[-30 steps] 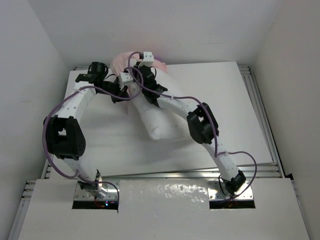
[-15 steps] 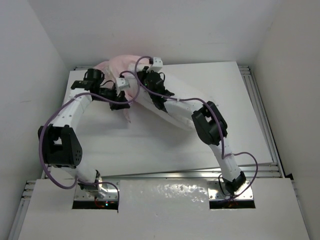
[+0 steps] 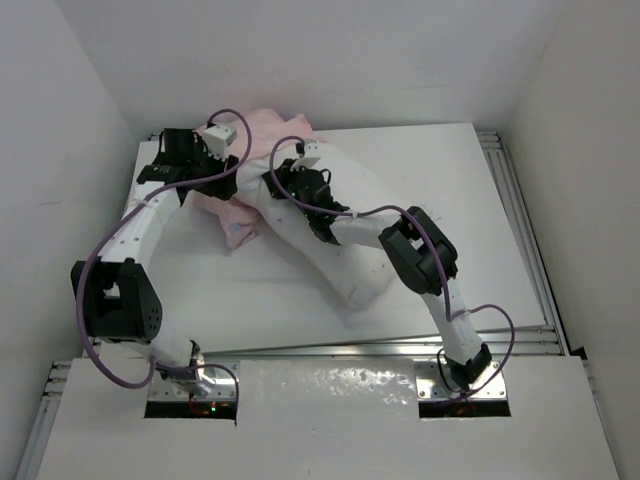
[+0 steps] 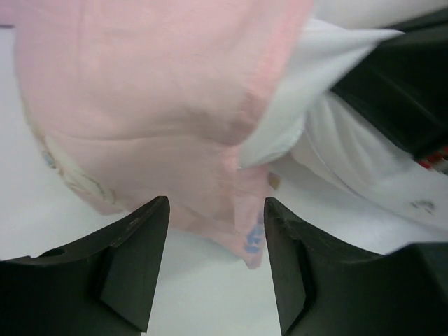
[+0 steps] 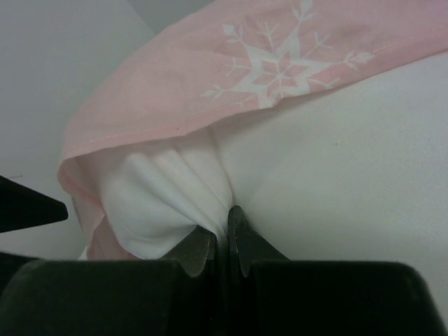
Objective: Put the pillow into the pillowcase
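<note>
Pillow and pillowcase meet at the far edge of the table, and we judge the job barely begun. Only the pillow's far end sits under the pale pink fabric, while most of its white bulk lies bare, running back across the table toward the arms. The right gripper is clamped on a bunched fold of the pillow, with the snowflake-printed hem draped just above it. The left gripper hangs with its jaws apart, grasping nothing, the case's loose edge and a white pillow corner just beyond them. What remains, as we read it, is drawing the case down the pillow's full length.
</note>
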Controlling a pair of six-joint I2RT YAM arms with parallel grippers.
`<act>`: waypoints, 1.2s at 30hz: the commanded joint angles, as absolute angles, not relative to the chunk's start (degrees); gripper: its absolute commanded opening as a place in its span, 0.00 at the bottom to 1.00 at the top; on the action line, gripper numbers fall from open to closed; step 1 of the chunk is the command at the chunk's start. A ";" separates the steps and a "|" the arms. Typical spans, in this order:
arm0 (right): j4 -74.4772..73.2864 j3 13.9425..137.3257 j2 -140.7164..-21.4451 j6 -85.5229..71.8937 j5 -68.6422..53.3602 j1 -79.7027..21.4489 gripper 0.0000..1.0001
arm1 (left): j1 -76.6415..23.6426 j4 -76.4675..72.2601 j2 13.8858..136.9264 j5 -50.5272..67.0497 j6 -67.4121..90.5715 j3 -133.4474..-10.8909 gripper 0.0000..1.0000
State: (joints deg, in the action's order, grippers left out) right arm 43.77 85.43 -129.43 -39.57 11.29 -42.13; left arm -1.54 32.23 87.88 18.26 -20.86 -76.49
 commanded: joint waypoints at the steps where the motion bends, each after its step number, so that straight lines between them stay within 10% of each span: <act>1: 43.50 85.43 -130.43 -40.52 12.31 -40.78 0.00 | -4.30 25.94 87.89 3.98 -13.54 -74.72 0.54; 9: 45.00 83.76 -129.81 -40.78 12.57 -40.78 0.00 | -5.45 23.57 87.98 -3.07 -14.15 -72.87 0.51; 15: 45.26 82.89 -129.38 -39.38 10.81 -41.13 0.00 | -6.33 18.11 90.53 -6.51 -15.47 -71.72 0.00; 36: 49.84 90.79 -128.32 -39.90 14.57 -43.51 0.00 | -17.23 40.34 93.43 41.58 -26.37 -95.81 0.00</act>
